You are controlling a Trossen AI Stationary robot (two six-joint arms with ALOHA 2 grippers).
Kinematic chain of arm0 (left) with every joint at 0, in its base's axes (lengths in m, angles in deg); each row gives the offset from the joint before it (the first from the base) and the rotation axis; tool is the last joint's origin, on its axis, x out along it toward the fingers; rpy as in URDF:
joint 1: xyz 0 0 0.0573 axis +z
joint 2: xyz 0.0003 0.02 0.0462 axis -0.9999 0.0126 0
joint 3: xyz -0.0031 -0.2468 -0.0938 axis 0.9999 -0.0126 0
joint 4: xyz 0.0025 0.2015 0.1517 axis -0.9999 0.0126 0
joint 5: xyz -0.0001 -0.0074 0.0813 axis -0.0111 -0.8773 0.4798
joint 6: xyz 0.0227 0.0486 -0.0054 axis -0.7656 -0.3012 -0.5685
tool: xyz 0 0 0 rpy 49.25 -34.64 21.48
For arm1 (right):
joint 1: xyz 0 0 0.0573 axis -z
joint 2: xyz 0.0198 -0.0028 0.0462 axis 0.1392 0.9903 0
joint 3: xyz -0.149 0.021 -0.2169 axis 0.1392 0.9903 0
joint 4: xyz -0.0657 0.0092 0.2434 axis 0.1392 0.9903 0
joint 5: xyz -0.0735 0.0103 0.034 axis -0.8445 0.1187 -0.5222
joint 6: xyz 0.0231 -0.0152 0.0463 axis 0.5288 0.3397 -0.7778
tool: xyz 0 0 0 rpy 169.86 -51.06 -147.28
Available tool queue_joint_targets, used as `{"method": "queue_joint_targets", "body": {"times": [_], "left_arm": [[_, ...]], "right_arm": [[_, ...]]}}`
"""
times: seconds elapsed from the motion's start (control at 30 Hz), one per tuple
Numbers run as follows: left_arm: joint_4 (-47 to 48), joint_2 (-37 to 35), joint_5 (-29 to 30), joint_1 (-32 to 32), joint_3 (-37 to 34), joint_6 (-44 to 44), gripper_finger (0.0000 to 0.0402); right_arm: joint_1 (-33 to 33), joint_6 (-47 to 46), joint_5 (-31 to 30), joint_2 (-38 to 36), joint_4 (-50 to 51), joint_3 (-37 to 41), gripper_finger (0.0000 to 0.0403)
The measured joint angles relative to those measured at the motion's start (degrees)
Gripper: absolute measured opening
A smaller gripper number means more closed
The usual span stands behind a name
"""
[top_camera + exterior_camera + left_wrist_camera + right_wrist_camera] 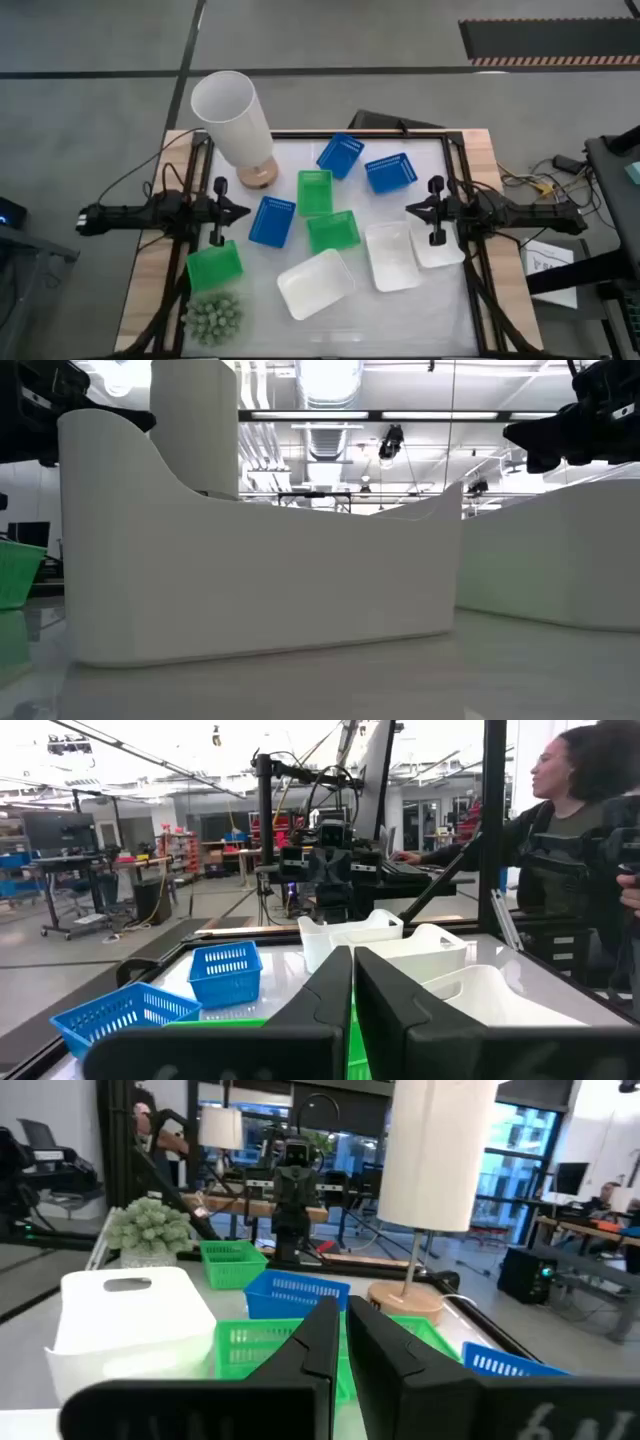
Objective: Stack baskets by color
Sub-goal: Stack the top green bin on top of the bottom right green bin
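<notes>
Nine baskets lie scattered on the white table top. In the high view, blue ones sit at the far middle (341,154), (391,172) and centre left (272,220). Green ones lie at the centre (315,191), (333,231) and near left (215,266). White ones lie near the middle (316,283) and to its right (392,256), (440,245). My left gripper (243,211) hovers shut at the table's left side, pointing level toward the right. My right gripper (410,208) hovers shut at the right side, facing it. Neither touches a basket.
A tall white cylinder lamp (235,120) on a wooden foot stands at the far left corner. A spiky green plant (213,317) sits at the near left corner. A black frame (460,140) rims the table. A person (570,840) sits beyond the right side.
</notes>
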Motion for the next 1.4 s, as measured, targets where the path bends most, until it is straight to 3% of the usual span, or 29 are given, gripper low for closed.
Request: {"method": "queue_joint_targets", "body": {"times": [0.9, 1.17, 1.4], "left_arm": [[0.0, 0.0, 0.0, 0.0, 0.0, 0.0, 0.0000], [0.0, 0.0, 0.0, 0.0, 0.0, 0.0, 0.0000], [0.0, 0.0, 0.0, 0.0, 0.0, 0.0, 0.0000]], "right_arm": [[0.0, -5.0, 0.5, 0.0, 1.1, 0.0, 0.0018], [0.0, -21.2, 1.6, 0.3, 6.8, 0.0, 0.0018], [0.0, -21.4, 1.3, 1.2, 7.5, -0.5, 0.0018]]}}
